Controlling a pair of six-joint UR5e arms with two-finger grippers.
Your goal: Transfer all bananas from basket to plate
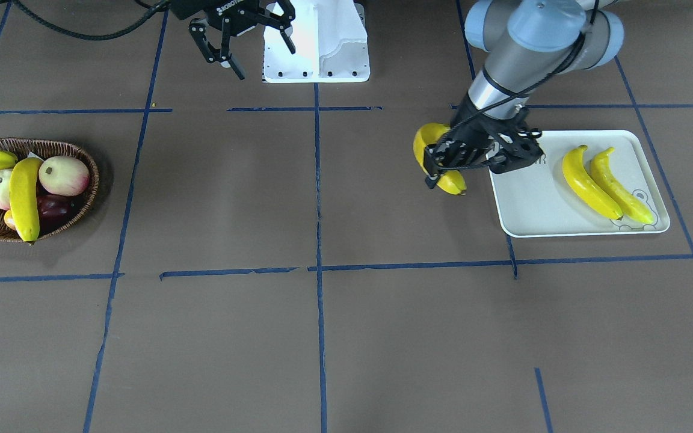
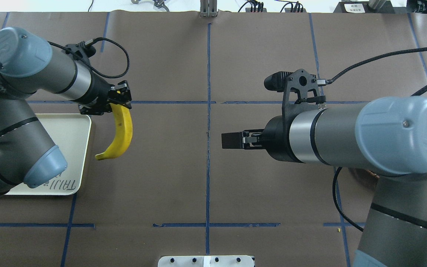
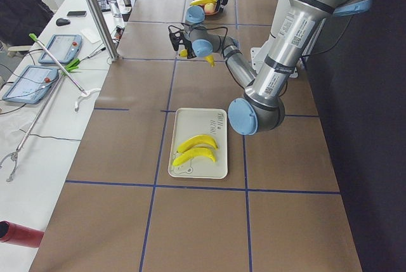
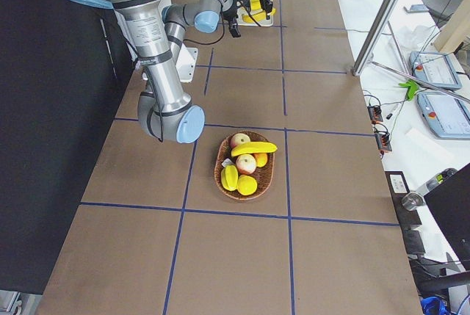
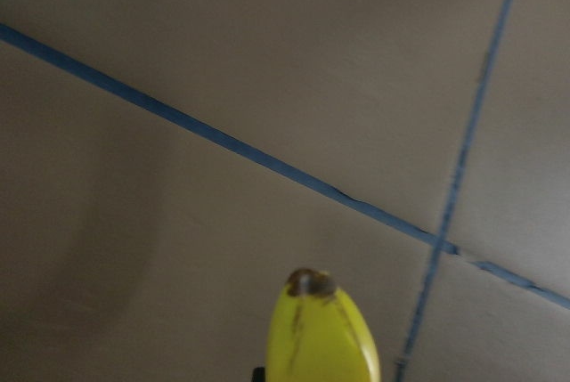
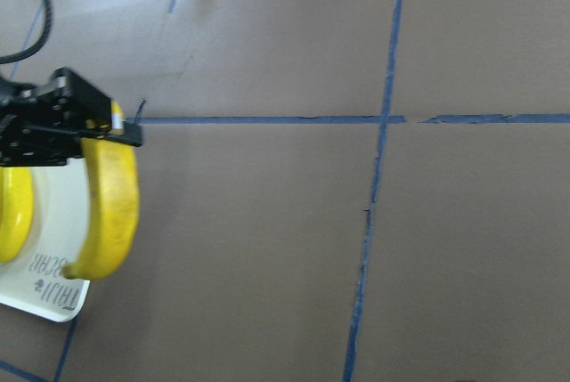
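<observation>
bench: brown covering, ruled into rectangles by blue tape lines.
basket: stands on the bench at the robot's right end.
plate: lies flat at the robot's left end, well apart from the basket.
white mounting plate: robot-side edge, centre.

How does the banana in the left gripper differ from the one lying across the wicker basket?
The glossy yellow held banana is clamped by the left gripper; the basket banana lies free. The held banana hangs beside the white rectangular tray; the basket banana rests on fruit in the brown wicker basket. Both are curved, bright yellow.
</observation>
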